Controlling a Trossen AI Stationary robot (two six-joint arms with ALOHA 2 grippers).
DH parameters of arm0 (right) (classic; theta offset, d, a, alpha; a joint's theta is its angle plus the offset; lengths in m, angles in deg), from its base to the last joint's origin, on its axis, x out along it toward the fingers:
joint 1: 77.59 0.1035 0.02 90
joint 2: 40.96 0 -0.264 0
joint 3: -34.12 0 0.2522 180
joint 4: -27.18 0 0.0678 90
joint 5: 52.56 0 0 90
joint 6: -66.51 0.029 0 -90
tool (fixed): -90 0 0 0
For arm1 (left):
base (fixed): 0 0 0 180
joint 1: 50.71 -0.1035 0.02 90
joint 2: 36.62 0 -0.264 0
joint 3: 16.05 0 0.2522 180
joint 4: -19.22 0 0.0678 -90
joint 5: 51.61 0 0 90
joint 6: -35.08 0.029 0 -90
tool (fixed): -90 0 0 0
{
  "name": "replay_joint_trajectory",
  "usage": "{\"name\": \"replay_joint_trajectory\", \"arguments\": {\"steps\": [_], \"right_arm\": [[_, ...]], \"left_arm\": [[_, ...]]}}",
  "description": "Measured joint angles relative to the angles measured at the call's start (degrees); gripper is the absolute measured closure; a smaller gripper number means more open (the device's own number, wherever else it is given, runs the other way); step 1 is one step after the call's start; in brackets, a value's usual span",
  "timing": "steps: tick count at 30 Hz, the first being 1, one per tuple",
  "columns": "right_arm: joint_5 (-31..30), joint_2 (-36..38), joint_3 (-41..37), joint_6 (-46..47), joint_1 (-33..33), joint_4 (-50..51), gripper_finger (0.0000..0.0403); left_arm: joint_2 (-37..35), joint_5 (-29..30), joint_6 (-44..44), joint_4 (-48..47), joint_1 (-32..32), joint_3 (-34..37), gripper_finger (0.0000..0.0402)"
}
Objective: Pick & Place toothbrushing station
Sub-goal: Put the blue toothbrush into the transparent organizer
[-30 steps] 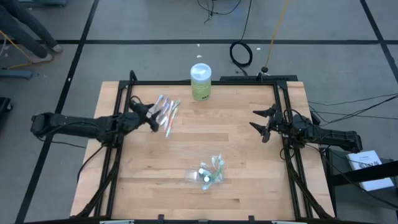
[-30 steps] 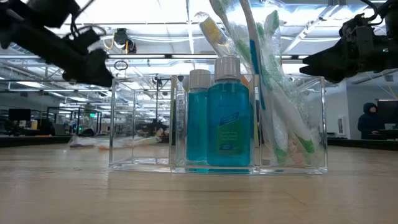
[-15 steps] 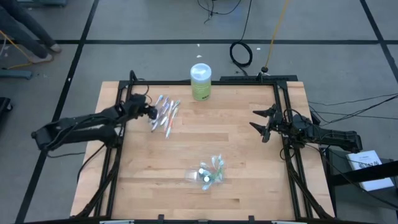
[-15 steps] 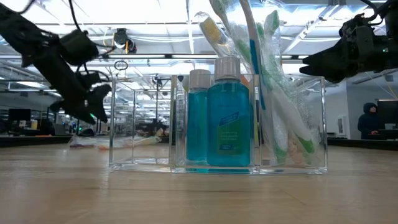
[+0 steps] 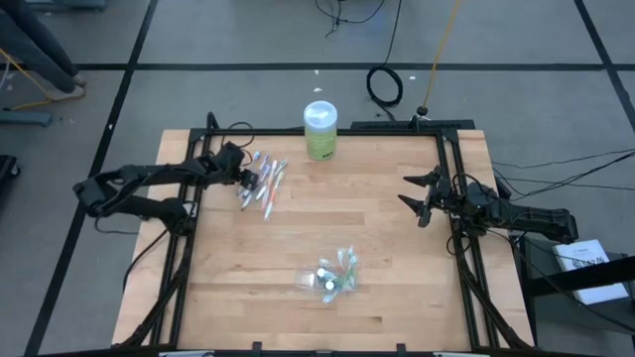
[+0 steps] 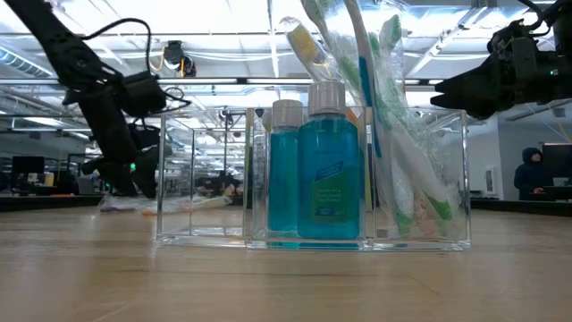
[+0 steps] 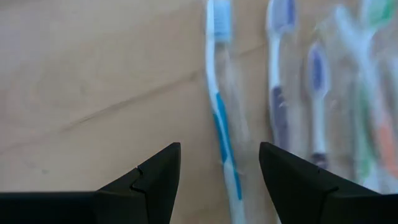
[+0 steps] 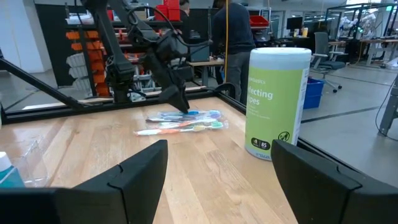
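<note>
Hovering over the loose toothbrushes lying at the bench's far left, left gripper spread open straddling a blue-and-white toothbrush running lengthwise straight ahead between the jaws; waiting open, well apart at the right edge, right gripper.

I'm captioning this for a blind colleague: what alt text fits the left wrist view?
The left gripper, fingers open, hangs just above a white-and-blue toothbrush lying on the wooden table. More toothbrushes lie alongside it.
</note>
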Motion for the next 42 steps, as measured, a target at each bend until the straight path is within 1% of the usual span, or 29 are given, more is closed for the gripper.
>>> {"name": "replay_joint_trajectory", "arguments": {"steps": [4,5,10,12,14,16,21,25,26,28,32,35,38,42], "right_arm": [[0.0,0.0,0.0,0.0,0.0,0.0,0.0124],[0.0,0.0,0.0,0.0,0.0,0.0,0.0124],[0.0,0.0,0.0,0.0,0.0,0.0,0.0124],[0.0,0.0,0.0,0.0,0.0,0.0,0.0124],[0.0,0.0,0.0,0.0,0.0,0.0,0.0124],[0.0,0.0,0.0,0.0,0.0,0.0,0.0124],[0.0,0.0,0.0,0.0,0.0,0.0,0.0124],[0.0,0.0,0.0,0.0,0.0,0.0,0.0124],[0.0,0.0,0.0,0.0,0.0,0.0,0.0124],[0.0,0.0,0.0,0.0,0.0,0.0,0.0124],[0.0,0.0,0.0,0.0,0.0,0.0,0.0124],[0.0,0.0,0.0,0.0,0.0,0.0,0.0124],[0.0,0.0,0.0,0.0,0.0,0.0,0.0124],[0.0,0.0,0.0,0.0,0.0,0.0,0.0124]], "left_arm": [[3.5,5.2,-1.0,-4.3,0.9,-1.8,0.0177],[4.0,5.7,-1.5,-4.6,0.9,-2.1,0.0177],[4.6,4.6,-3.3,-4.6,0.8,-2.2,0.0177],[4.6,3.5,-3.7,-4.9,0.8,-2.2,0.0185],[4.6,2.6,-3.7,-5.6,0.8,-2.2,0.0204],[4.6,2.4,-3.5,-6.1,0.8,-2.2,0.0232],[4.7,2.9,-3.2,-5.4,0.8,-2.1,0.0318],[4.7,4.0,-0.3,-4.6,0.8,-2.1,0.0379],[4.7,4.1,0.5,-4.5,0.8,-2.1,0.0387],[4.3,4.1,0.9,-4.2,0.8,-2.0,0.0389],[1.2,3.8,1.1,-3.8,1.6,-1.7,0.0377],[-3.8,3.5,1.0,-3.2,4.1,-1.8,0.0391],[-10.1,4.0,1.3,-2.1,8.5,-1.8,0.0392],[-19.3,4.0,3.3,2.6,16.9,-1.8,0.0391]]}}
